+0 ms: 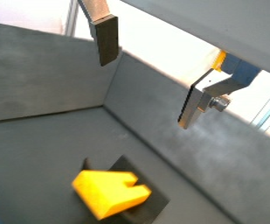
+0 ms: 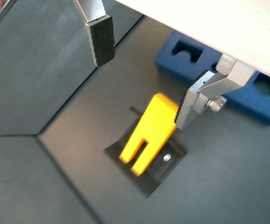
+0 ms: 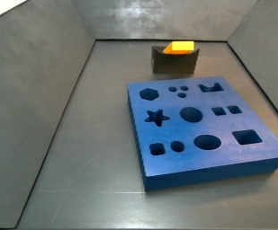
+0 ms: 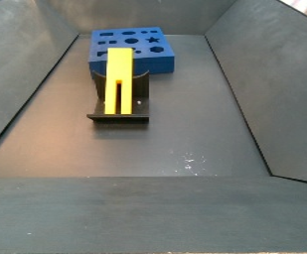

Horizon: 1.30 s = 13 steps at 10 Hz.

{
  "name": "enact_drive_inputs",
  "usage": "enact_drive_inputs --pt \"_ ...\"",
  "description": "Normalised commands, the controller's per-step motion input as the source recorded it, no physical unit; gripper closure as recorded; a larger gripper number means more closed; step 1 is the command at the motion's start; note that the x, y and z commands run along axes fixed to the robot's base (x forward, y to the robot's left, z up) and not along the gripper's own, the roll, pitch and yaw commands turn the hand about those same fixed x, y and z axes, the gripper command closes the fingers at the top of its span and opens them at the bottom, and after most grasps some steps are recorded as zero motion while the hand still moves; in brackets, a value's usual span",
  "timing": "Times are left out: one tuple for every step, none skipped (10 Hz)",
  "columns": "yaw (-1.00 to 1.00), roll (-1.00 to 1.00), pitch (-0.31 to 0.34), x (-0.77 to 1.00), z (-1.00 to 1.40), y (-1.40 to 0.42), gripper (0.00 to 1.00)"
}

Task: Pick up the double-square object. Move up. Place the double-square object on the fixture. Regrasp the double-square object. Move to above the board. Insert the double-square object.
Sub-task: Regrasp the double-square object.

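Silver-fingered gripper (image 2: 148,74) open; grooved double-square object (image 2: 148,131) seemingly on fixture (image 4: 120,114)

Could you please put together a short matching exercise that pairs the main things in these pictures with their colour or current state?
Things:
1. double-square object
2. fixture
3. board
4. pincer

Descriptions:
A. blue, with shaped cut-out holes
B. open, holding nothing, above the fixture in both wrist views
C. yellow-orange, leaning on the dark holder
D. dark, standing on the floor beside the blue slab

Right pairs: 1-C, 2-D, 3-A, 4-B
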Motion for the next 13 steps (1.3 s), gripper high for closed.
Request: enact_drive_inputs --pt "0.08 1.00 0.149 0.09 0.00 -0.04 0.00" --pt "0.12 1.00 0.186 0.09 0.00 -0.04 0.00" --pt "0.15 0.96 0.212 0.10 0.00 -0.05 0.00" --pt "0.18 0.70 0.192 0.10 -0.01 -0.05 0.00" --pt "0.19 0.57 0.174 0.11 -0.01 -0.05 0.00" --pt "0.21 0.34 0.138 0.11 0.00 -0.04 0.00" --pt "0.21 0.24 0.108 0.10 0.00 -0.04 0.00" --pt "0.21 0.19 0.071 0.08 0.00 -0.04 0.00" --pt "0.20 0.17 0.035 0.08 -0.01 -0.04 0.00" --pt "0.17 0.22 0.030 0.03 -1.00 0.05 0.00" --pt "0.15 0.22 0.019 0.04 -1.00 0.05 0.00" --pt "0.13 0.18 -0.019 0.05 -1.00 0.04 0.00" --pt "0.11 0.14 -0.041 0.05 -1.00 0.03 0.00"
